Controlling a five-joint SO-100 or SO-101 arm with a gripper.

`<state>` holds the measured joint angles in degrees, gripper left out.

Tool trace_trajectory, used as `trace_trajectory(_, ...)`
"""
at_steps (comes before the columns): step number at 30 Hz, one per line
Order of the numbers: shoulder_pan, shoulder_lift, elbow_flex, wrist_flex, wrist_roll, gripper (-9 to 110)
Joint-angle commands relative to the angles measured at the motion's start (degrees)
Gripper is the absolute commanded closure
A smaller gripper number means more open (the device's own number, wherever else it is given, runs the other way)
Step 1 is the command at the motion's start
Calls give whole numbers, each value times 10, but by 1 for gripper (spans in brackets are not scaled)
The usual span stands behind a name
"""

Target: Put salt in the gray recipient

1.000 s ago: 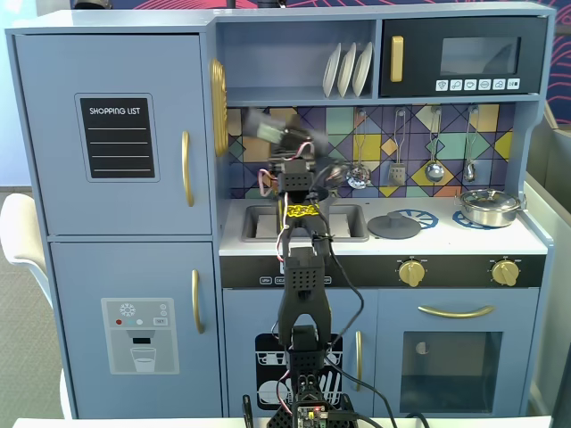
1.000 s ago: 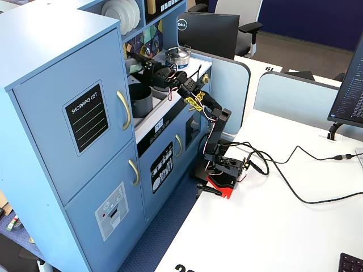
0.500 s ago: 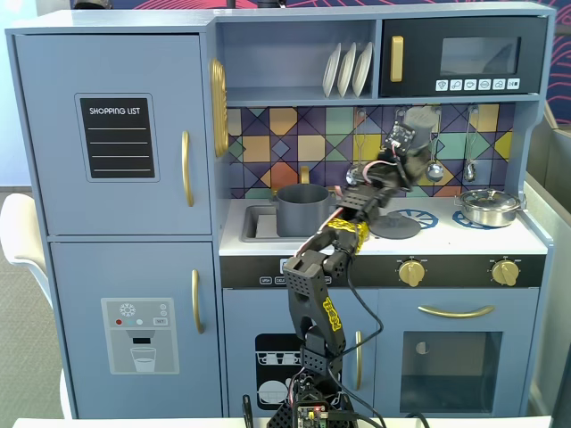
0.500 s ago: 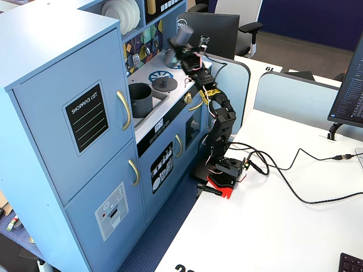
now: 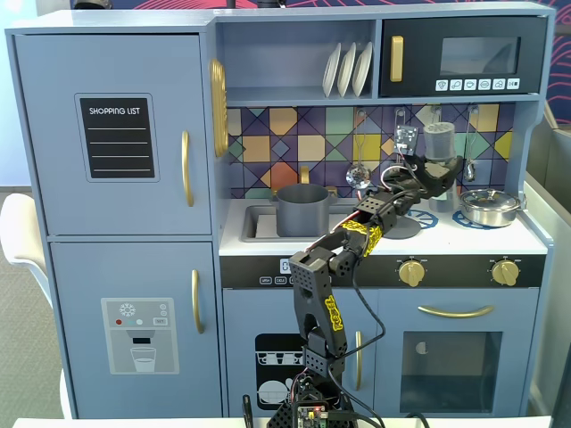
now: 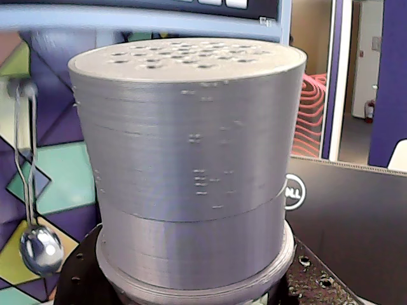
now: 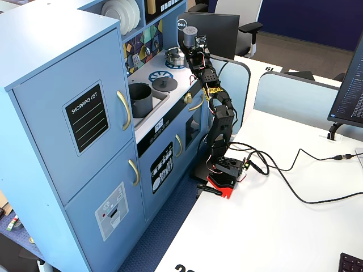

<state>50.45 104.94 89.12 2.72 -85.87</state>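
The toy kitchen point(image 5: 116, 134) stands in both fixed views; the pot point(image 5: 302, 208) sits open-mouthed in the sink, presumably so salt can fall in; the flat lid point(image 5: 393, 225) lies on the counter just right of it; the arm point(image 5: 326, 267) reaches up to the right, and its gripper point(image 5: 436, 171) pinches the salt point(image 5: 438, 143) upright, long axis vertical, perforated cap up, well apart from the pot near the steel pan point(image 5: 487, 207); held so, it sheds nothing.

A blue toy kitchen point(image 7: 51, 68) stands beside white office desks point(image 7: 272, 226).
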Motion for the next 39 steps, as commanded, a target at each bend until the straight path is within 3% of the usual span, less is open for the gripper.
trace_trajectory(1,2,-6,2,-33,-9,101)
trace_trajectory(21,18,-95,43,-111,8,101)
trace_trajectory(39,30,-104,63,-98,27,99)
